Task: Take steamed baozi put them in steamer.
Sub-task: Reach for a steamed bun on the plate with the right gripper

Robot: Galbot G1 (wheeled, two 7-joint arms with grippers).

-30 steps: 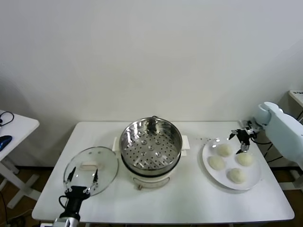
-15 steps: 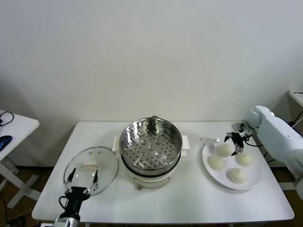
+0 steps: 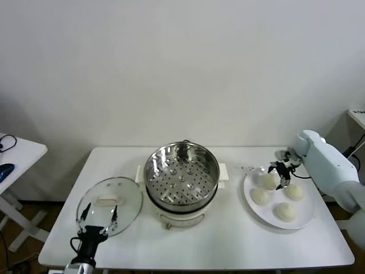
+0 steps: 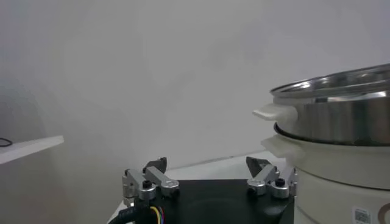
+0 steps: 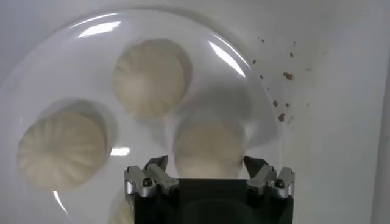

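Several cream-white steamed baozi lie on a white plate (image 3: pixel 278 198) at the table's right. My right gripper (image 3: pixel 282 174) hangs low over the far-left baozi (image 3: pixel 269 181). In the right wrist view that baozi (image 5: pixel 207 143) sits between the spread fingertips of the open gripper (image 5: pixel 207 163), with a small gap on each side. Three more baozi (image 5: pixel 151 76) (image 5: pixel 61 149) lie near it on the plate (image 5: pixel 73 73). The steamer (image 3: pixel 181 177), its perforated tray bare, stands mid-table. My left gripper (image 3: pixel 98 214) is parked open at the front left, and its wrist view shows the open fingers (image 4: pixel 206 162) beside the steamer (image 4: pixel 341 115).
A round glass lid (image 3: pixel 109 202) with a white handle lies flat left of the steamer, under the left gripper. Brown crumbs (image 5: pixel 283 76) dot the table beside the plate. A white side table (image 3: pixel 14 154) stands off to the left. The plate sits near the table's right edge.
The right arm has swung left and lowered, bringing its gripper from the plate's far rim down over the far-left baozi. The left arm has not moved.
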